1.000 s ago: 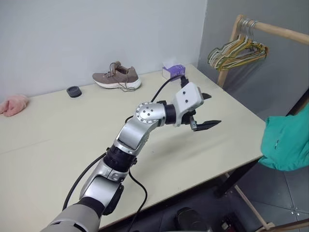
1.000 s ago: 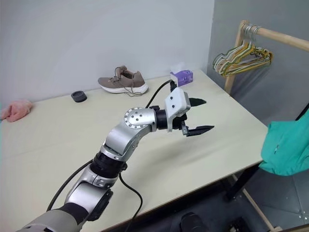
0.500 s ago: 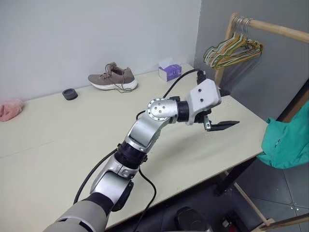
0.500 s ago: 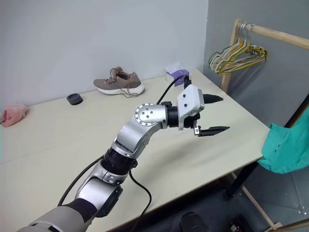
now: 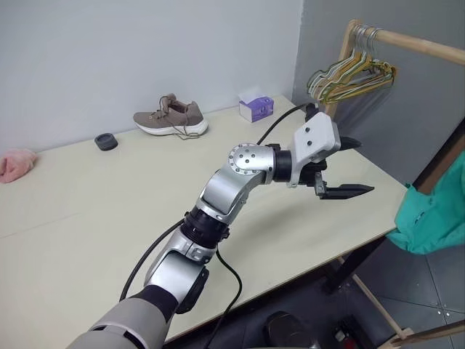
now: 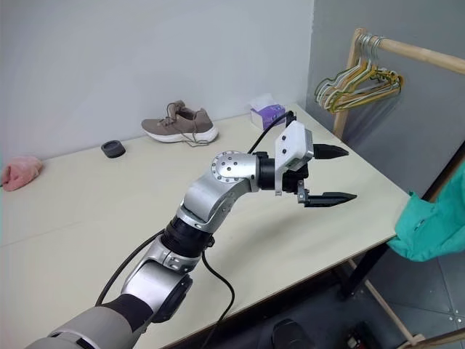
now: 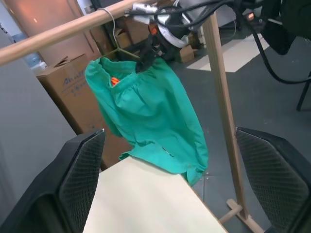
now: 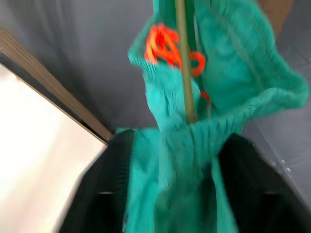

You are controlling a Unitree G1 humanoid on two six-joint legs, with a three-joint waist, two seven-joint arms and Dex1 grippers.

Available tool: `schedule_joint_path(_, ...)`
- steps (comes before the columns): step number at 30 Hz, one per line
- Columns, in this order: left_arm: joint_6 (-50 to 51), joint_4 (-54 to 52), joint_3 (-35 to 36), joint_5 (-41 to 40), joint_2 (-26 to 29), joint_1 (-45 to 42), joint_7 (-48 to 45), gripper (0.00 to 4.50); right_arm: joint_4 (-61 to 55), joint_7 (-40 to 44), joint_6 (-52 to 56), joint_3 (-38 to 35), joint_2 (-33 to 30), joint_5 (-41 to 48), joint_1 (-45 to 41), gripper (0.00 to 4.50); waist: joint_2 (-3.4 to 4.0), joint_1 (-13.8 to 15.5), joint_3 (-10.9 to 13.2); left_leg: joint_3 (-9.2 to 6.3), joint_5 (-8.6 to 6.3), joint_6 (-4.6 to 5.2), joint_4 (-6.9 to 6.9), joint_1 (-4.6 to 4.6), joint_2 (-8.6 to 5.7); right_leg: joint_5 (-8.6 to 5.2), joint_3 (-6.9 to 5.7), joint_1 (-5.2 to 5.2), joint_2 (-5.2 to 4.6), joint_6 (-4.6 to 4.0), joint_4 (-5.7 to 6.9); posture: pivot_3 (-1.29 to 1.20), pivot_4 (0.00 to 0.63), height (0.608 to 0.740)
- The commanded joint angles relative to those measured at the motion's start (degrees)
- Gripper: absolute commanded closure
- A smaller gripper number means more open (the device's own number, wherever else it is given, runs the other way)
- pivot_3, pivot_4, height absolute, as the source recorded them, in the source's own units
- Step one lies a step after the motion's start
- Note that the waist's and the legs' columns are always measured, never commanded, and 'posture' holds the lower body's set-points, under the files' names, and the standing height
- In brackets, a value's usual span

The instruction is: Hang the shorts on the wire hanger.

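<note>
The teal shorts (image 7: 150, 111) hang by their gathered waistband from the thin wire hanger (image 8: 183, 63), whose hook (image 7: 112, 22) sits over the wooden rod (image 7: 58, 35). An orange loop (image 8: 167, 46) shows at the waistband. My right gripper (image 8: 180, 189) is at the waistband, its fingers (image 8: 112, 184) about half open with the cloth between them. It also shows from across (image 7: 146, 58). My left gripper (image 5: 347, 166) hovers open over the table's right part, pointing at the shorts (image 5: 436, 214) past the table edge.
A wooden rack (image 5: 407, 42) carries a bunch of coloured hangers (image 5: 352, 73). On the table (image 5: 87, 218) lie a brown shoe (image 5: 171, 116), a purple tissue box (image 5: 256, 107), a black cap (image 5: 106, 141) and a pink cloth (image 5: 14, 163). Cardboard boxes (image 7: 63, 87) stand behind the rod.
My left gripper has swung further right toward the table's right edge, staying open. The head view shifted a little. The shorts hang in about the same place.
</note>
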Motion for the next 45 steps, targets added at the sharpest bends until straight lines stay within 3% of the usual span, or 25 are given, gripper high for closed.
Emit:
schedule_joint_path(1,-1.23,-0.32,1.36,-0.42,-0.01,-1.23,-0.17,0.00,-8.58,-3.10,0.94,-5.33,-0.27,1.56,1.38,0.42,0.02,0.01,-0.01,0.01,0.00,0.00,0.00,0.00,0.00,0.00,0.00,0.00,0.00,0.00,0.00,-0.39,0.000,0.740)
schedule_joint_path(2,-1.32,-0.22,1.33,-0.40,0.01,-1.23,-0.23,0.00,-10.13,-3.77,1.12,-6.30,0.05,1.68,1.99,0.08,0.02,0.00,-0.01,0.02,-0.01,0.01,0.00,0.00,0.00,0.00,0.01,-0.01,0.00,0.01,0.01,-0.39,0.000,0.740)
schedule_joint_path(3,-1.37,-0.21,1.28,-0.36,0.05,-1.18,-0.29,0.00,-12.59,-3.94,0.32,-6.54,0.30,1.59,3.20,0.03,0.02,-0.03,-0.01,0.02,-0.01,0.01,0.00,0.00,0.00,0.00,0.02,-0.03,0.00,0.01,0.00,-0.39,0.000,0.740)
schedule_joint_path(13,-1.87,0.48,1.86,1.01,2.14,0.16,1.29,0.00,-37.81,-3.74,-15.84,-3.13,8.39,1.75,10.92,0.03,0.09,-0.93,-0.06,0.05,-0.02,0.03,0.00,0.00,0.04,0.02,0.04,-0.05,0.01,0.08,0.01,-0.38,0.000,0.740)
schedule_joint_path(17,-1.30,-0.77,3.97,3.99,6.24,4.06,6.42,0.00,-53.96,3.08,-19.97,5.75,17.40,7.27,16.70,0.03,0.12,-1.29,-0.12,-0.07,-0.02,0.03,0.01,-0.01,0.11,0.03,0.06,-0.03,0.06,0.11,0.03,-0.34,0.000,0.740)
schedule_joint_path(21,1.05,-2.86,8.84,7.12,10.04,9.66,15.83,0.00,-60.81,4.27,-26.36,13.86,26.84,7.88,20.45,0.03,0.31,-0.66,-0.24,-0.23,-0.02,0.03,0.06,-0.04,0.16,0.03,-0.02,-0.05,0.10,0.11,0.11,-0.29,0.000,0.740)
schedule_joint_path(27,5.47,-12.29,25.20,8.70,14.78,27.66,32.74,0.00,-57.38,3.35,-39.61,28.29,42.53,2.48,25.24,0.03,-0.14,1.64,-0.45,-0.64,-0.02,0.03,0.19,-0.10,0.22,0.23,-0.27,-0.25,-0.13,-0.17,0.28,-0.20,0.000,0.740)
schedule_joint_path(32,7.43,-20.04,31.74,11.50,14.90,41.44,41.51,0.00,-44.66,0.31,-47.99,32.57,50.98,-1.86,26.71,0.03,-0.43,7.20,-0.58,-0.71,-0.03,0.02,0.23,-0.16,0.20,0.40,-0.38,-0.36,-0.20,-0.37,0.33,-0.10,0.000,0.740)
schedule_joint_path(38,5.82,-20.28,33.83,9.70,12.14,44.52,44.98,0.00,-34.81,-1.86,-55.05,32.44,56.35,-3.85,25.49,0.03,-0.58,15.25,-0.60,-0.83,-0.02,0.00,0.32,-0.17,0.13,0.69,-0.57,-0.30,-0.21,-0.47,0.26,-0.05,0.000,0.740)
schedule_joint_path(45,5.74,-19.48,33.72,7.52,14.03,43.01,42.30,0.00,-31.67,0.14,-56.52,32.83,56.94,-3.71,24.78,0.03,-0.62,17.78,-0.59,-0.76,-0.01,0.01,0.52,-0.12,0.15,0.76,-0.52,-0.23,0.08,-0.52,0.32,0.05,0.000,0.740)
